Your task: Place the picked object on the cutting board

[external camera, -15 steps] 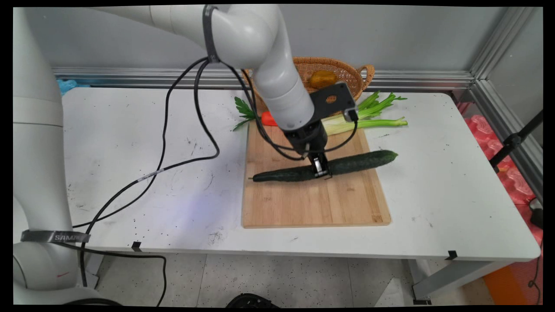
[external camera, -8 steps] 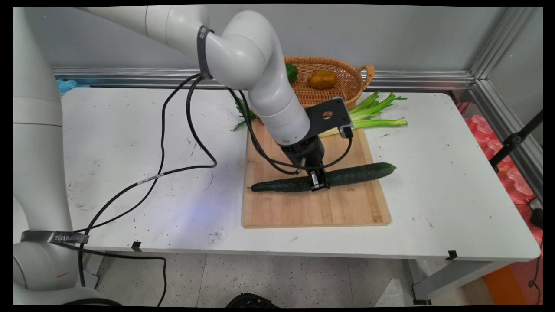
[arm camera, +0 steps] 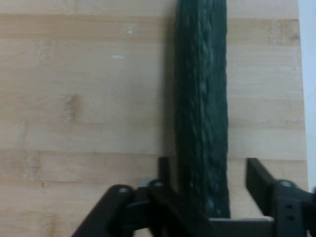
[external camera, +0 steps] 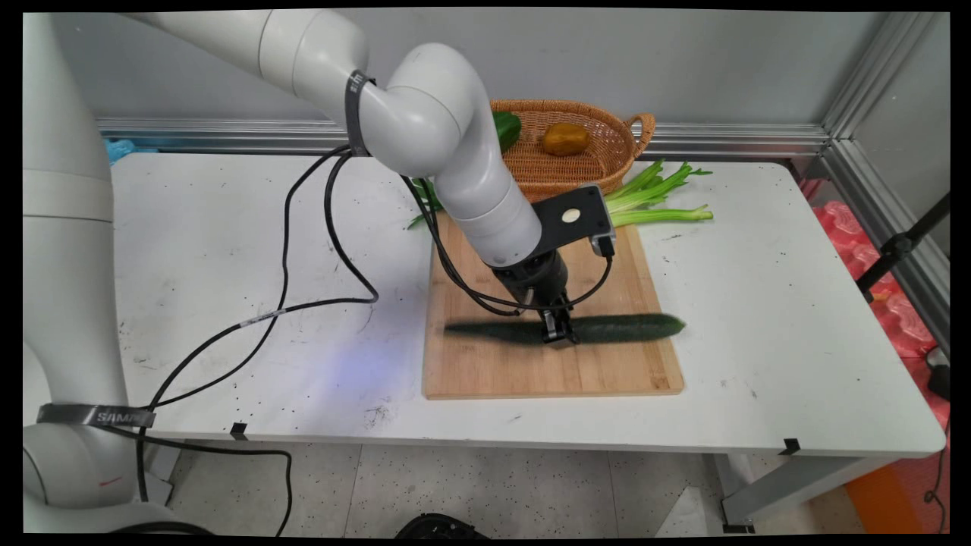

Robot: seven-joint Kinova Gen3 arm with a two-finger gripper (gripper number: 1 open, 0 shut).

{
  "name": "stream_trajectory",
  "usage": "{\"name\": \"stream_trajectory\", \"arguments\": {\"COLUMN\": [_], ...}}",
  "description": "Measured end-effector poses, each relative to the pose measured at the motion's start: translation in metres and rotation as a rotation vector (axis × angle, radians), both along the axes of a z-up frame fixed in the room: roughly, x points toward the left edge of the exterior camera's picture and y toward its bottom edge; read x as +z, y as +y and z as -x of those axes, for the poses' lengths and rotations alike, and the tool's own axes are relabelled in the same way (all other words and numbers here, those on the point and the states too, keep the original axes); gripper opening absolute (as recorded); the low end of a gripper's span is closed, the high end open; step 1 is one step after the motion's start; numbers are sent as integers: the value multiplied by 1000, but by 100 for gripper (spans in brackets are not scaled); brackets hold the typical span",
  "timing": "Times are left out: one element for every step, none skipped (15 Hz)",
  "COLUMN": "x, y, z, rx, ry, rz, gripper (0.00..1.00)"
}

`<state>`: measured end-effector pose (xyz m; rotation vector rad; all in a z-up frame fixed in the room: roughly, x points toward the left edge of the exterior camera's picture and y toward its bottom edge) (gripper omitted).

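Note:
A long dark green cucumber (external camera: 622,328) lies lengthwise across the wooden cutting board (external camera: 531,371), level with the board's near edge and blurred in the main view. My gripper (external camera: 557,334) points down over its middle. In the hand view the cucumber (arm camera: 201,98) runs up from between the two fingers of the gripper (arm camera: 210,168). The left finger (arm camera: 163,170) stands close against it. A strip of bare board shows between the cucumber and the right finger (arm camera: 256,173). The gripper is open astride the cucumber.
A wicker basket (external camera: 599,148) at the back holds an orange-yellow vegetable (external camera: 565,139) and a green one (external camera: 507,129). Celery stalks (external camera: 656,205) lie beyond the board's far right corner. Black cables (external camera: 303,303) trail over the table to the left of the board.
The gripper has moved toward the table's near side and lower with the cucumber. The cucumber's right end has dropped, so it now lies level instead of slanted.

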<state>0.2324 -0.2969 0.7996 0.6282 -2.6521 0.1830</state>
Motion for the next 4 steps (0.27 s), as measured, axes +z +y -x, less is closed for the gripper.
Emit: {"name": "stream_trajectory", "arguments": {"x": [-1, -2, -2, -1], "y": [0, 0, -1, -2], "z": [0, 0, 1, 1], "rx": [-1, -1, -3, -3], "ry": [3, 6, 8, 13], "rz": [1, 2, 2, 2], "gripper": [100, 100, 100, 100]}}
